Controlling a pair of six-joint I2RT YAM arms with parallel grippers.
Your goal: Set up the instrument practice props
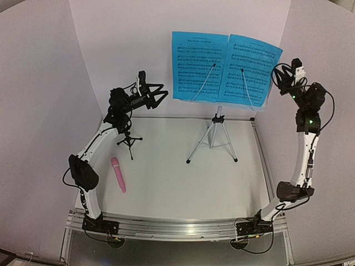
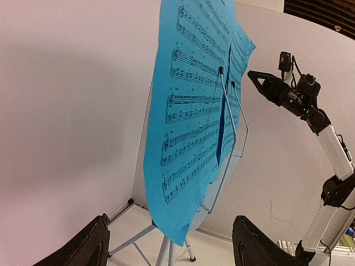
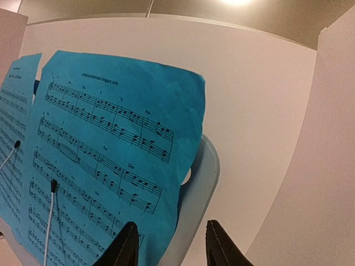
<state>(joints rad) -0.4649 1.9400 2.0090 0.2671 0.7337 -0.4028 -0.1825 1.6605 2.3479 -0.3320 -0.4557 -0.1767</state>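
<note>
A robotics lab test cell: plain white panels [image 1: 122, 50] close in a white worktop [image 1: 166, 177] on three sides, two white-and-black robot arms [image 1: 95, 148] are bolted to an aluminium rail [image 1: 177, 226] along the bottom of the overhead view, and loose cables [image 1: 270, 244] trail from their bases.

The music stand [image 3: 206, 166] is largely hidden behind the sheet-music pages [image 1: 199, 66], and the mic holder [image 1: 131, 142] top is obscured by the left arm [image 1: 100, 145].

Two blue sheet-music pages [image 1: 199, 66] rest on the music stand [image 1: 217, 119]. The pink microphone [image 1: 118, 174] lies on the worktop [image 1: 183, 188] near the black tripod [image 1: 129, 141].
</note>
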